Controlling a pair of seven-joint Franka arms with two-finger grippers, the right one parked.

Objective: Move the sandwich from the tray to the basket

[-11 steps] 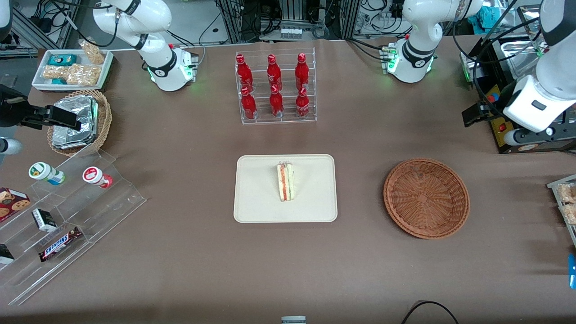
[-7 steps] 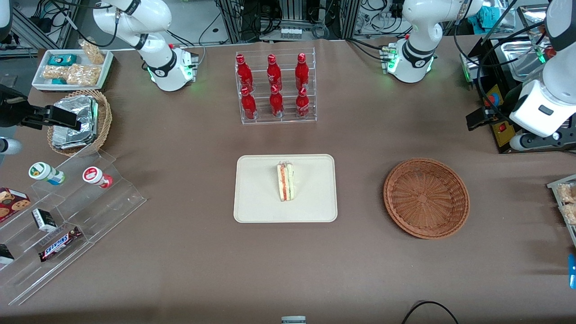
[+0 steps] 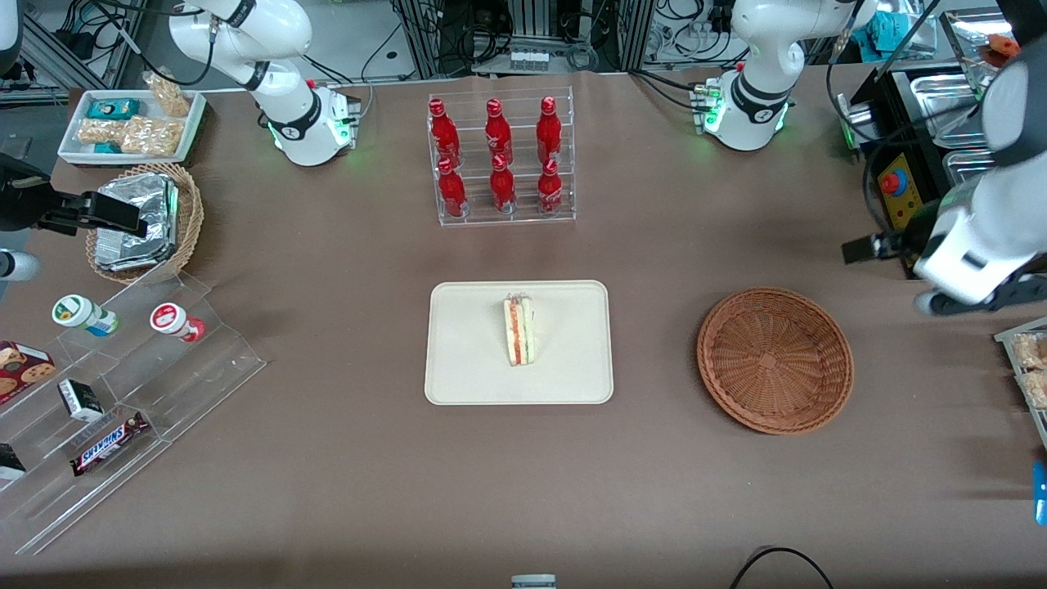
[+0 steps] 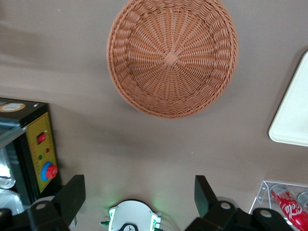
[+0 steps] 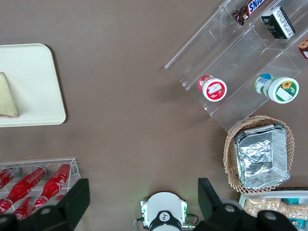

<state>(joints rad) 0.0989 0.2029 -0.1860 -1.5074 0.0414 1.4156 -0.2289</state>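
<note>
The table (image 3: 368, 458) is the base surface for all items listed here. The clear tiered stand (image 3: 164, 384) sits at the parked arm's end and carries 2 lidded jars, among other packages. The black appliance (image 3: 900, 192) with a yellow panel stands at the working arm's end.

The white tray (image 3: 466, 368) lies flat between the stand and the round wicker basket (image 3: 775, 401). The basket rests beside the tray, toward the working arm's end. The clear rack (image 3: 507, 222) stands farther from the front camera than the tray. A 2nd wicker basket (image 3: 196, 217), toward the parked arm's end, contains foil-wrapped goods (image 3: 147, 217).

The gripper (image 3: 859, 249) is raised above the table, near the appliance and farther from the front camera than the round basket. Its 2 fingers (image 4: 72, 195) are open, with a wide gap between them. The sandwich (image 3: 520, 331) rests near the middle of the tray, layered edge up. It is well apart from both fingers, toward the parked arm's end; the round basket occupies a position between sandwich and gripper along the table.

The rack holds 6 red bottles (image 3: 549, 135), arranged in 2 rows of 3.
</note>
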